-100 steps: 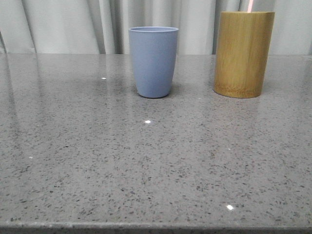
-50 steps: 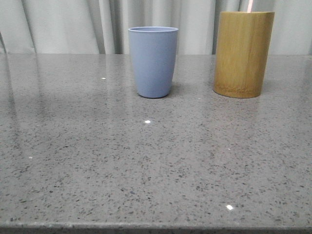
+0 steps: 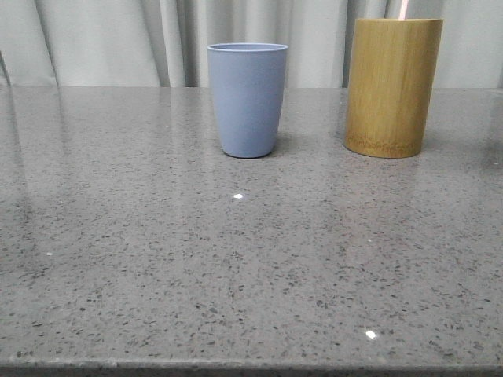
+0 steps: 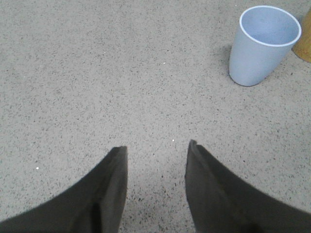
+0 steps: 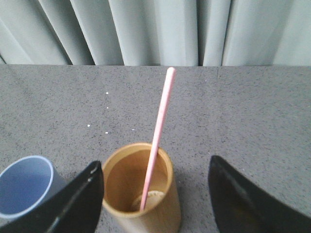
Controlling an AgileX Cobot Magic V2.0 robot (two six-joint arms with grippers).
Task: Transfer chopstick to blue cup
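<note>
A single pale pink chopstick (image 5: 160, 121) leans inside a tall bamboo holder (image 5: 141, 194), and only its tip (image 3: 403, 9) shows above the holder (image 3: 391, 86) in the front view. The blue cup (image 3: 247, 98) stands upright to the holder's left; it is empty (image 4: 265, 43). My right gripper (image 5: 154, 164) hovers above the holder, open, with its jaws on either side of the holder and not touching the stick. Well short of the cup, my left gripper (image 4: 156, 145) is open over bare tabletop. Neither gripper appears in the front view.
The grey speckled stone table (image 3: 236, 259) runs back to a pale curtain (image 3: 102, 39). Cup and holder stand near the far edge, a short gap between them. A sliver of the holder (image 4: 306, 36) shows behind the cup in the left wrist view.
</note>
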